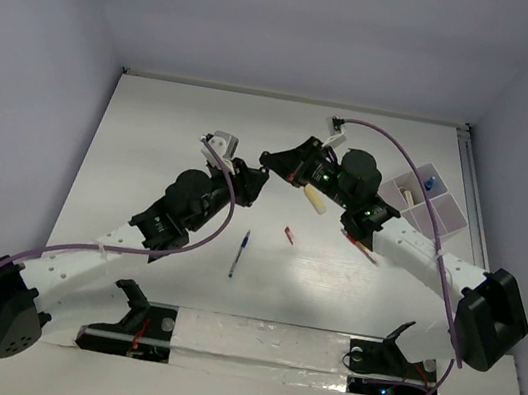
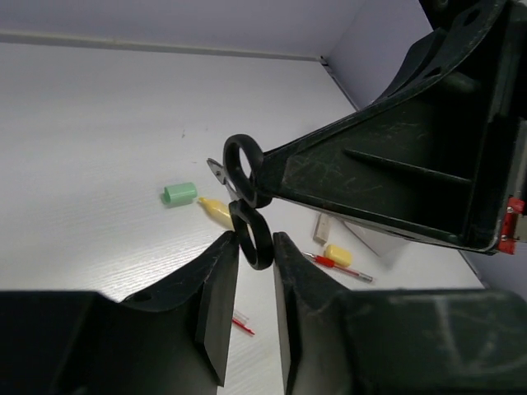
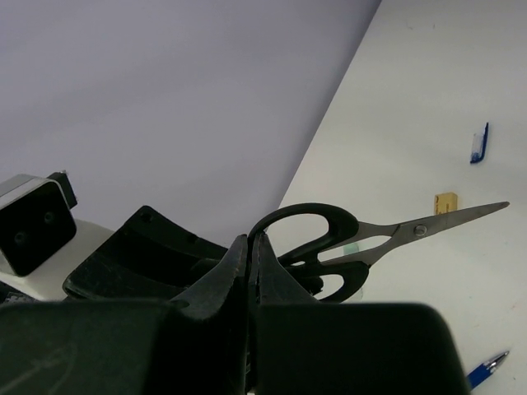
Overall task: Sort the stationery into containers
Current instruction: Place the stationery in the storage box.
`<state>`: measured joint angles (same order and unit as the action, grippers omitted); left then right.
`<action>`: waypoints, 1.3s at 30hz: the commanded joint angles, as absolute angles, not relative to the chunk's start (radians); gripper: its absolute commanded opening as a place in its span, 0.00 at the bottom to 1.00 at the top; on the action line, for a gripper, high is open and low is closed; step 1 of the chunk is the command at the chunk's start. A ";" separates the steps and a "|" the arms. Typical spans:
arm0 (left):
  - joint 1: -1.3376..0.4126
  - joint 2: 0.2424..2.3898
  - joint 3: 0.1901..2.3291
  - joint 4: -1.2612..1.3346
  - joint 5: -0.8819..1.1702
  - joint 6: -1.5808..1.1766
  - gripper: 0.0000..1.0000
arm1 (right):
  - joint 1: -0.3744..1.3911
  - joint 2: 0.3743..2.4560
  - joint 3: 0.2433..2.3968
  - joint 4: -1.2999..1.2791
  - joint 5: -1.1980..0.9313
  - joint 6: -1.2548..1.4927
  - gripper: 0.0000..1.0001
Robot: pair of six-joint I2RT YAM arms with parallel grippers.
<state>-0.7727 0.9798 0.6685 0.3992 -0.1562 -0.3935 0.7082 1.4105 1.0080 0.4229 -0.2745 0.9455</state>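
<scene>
The left tool (image 2: 255,240), narrow round the scissors (image 2: 247,216) loop, grip unclear, seems mid-handover from the right tool (image 3: 249,247) clamping them; next the right must release.

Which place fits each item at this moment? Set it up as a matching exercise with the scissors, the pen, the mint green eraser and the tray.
Items:
1. scissors
2. blue-white pen
3. mint green eraser
4. organiser tray

Places:
A. at the right edge of the table
B. lying beside the pale yellow marker
C. clamped by a handle loop in the right pincer, raised off the table
D. lying flat between the two arms, near their bases

Pairs: 1-C; 2-D; 3-B; 4-A
</scene>
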 commanded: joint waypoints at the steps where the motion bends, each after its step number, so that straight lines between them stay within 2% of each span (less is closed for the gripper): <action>1: -0.781 0.969 0.709 0.459 -0.192 -0.368 0.18 | 0.715 1.399 0.993 0.495 -0.302 0.966 0.00; 4: -0.781 0.974 0.713 0.454 -0.196 -0.362 0.00 | 0.715 1.396 0.986 0.499 -0.305 0.973 0.00; 7: -0.781 0.976 0.735 0.410 -0.199 -0.354 0.00 | 0.715 1.387 0.982 0.495 -0.316 0.973 0.00; 9: -0.781 0.966 0.749 0.359 -0.192 -0.338 0.00 | 0.715 1.381 0.986 0.476 -0.336 0.960 0.10; 10: -0.781 0.950 0.765 0.336 -0.187 -0.330 0.00 | 0.715 1.373 1.009 0.453 -0.350 0.928 0.22; 12: -0.781 0.925 0.785 0.246 -0.173 -0.301 0.00 | 0.701 1.364 1.037 0.373 -0.414 0.885 0.33; 13: -0.781 0.901 0.810 0.212 -0.166 -0.290 0.00 | 0.690 1.353 1.070 0.344 -0.446 0.837 0.42; 17: -0.781 0.862 0.897 0.007 -0.103 -0.236 0.00 | 0.621 1.318 1.141 0.157 -0.721 0.714 0.54; 21: -0.781 0.848 0.979 -0.200 0.065 -0.181 0.00 | 0.612 1.238 1.170 0.024 -0.819 0.566 0.58; 27: -0.781 0.859 1.008 -0.285 0.383 -0.092 0.00 | 0.603 1.177 1.256 -0.210 -0.900 0.309 0.59; 30: -0.781 0.839 0.979 -0.253 0.554 -0.072 0.00 | 0.603 1.169 1.301 -0.332 -0.975 0.142 0.70; 33: -0.781 0.845 0.973 -0.244 0.678 -0.049 0.00 | 0.603 1.161 1.328 -0.423 -0.922 0.013 0.81; 35: -0.781 0.851 0.976 -0.245 0.715 -0.037 0.00 | 0.603 1.173 1.341 -0.462 -0.917 -0.040 0.83; 39: -0.781 0.874 0.992 -0.239 0.759 -0.020 0.00 | 0.603 1.206 1.353 -0.497 -1.047 -0.069 0.82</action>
<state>-0.7834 0.8619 0.9749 -0.2718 0.6491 -0.0589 0.6071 1.1866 1.3048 -0.4145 -0.9432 0.0288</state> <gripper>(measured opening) 0.046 0.828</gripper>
